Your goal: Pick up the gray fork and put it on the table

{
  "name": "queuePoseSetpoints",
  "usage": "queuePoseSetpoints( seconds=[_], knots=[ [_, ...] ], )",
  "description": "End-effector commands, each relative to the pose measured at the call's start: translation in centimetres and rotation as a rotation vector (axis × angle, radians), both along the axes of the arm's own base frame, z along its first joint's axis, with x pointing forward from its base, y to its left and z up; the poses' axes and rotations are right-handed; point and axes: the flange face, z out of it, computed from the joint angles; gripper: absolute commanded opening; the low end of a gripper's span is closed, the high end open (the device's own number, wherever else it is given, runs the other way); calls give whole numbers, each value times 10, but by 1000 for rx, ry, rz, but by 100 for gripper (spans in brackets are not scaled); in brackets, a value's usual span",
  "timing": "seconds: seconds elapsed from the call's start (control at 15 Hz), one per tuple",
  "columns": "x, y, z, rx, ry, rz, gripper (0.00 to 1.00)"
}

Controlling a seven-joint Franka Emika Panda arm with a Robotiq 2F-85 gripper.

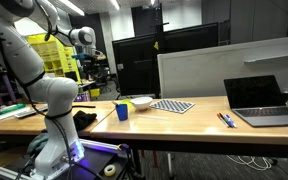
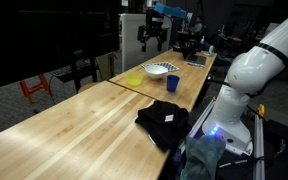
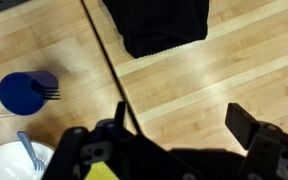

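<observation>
Tan wooden counter stretches under the arm, and the job looks barely begun. The claw hangs above it, jaws spread wide and empty. What looks like the gray fork pokes from the white bowl. Reaching, grasping and placing are all left.

cup 2 | bowl 1 | laptop 1 | black cloth 1 | gray fork 1

Side-on across the tabletop in an exterior view, mid distance. Lengthwise along it in an exterior view, from one end. Wrist view: straight down, close. Shared across all: blue cup, black cloth.
</observation>
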Motion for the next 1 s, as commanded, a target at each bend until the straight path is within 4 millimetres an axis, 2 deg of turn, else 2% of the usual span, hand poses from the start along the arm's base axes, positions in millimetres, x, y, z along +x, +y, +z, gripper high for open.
queuePoseSetpoints(
  seconds=[0.0, 0.2, 0.33, 0.6, 0.8, 0.93],
  knots=[
    [27, -42, 35, 0, -33, -12, 100],
    [57, -78, 57, -31, -56, -15, 100],
    [83, -92, 58, -54, -42, -1, 100],
    [135, -101, 34, -72, 26, 17, 100],
    [171, -106, 4, -56, 101, 13, 100],
    [189, -118, -14, -41, 171, -4, 100]
  ],
)
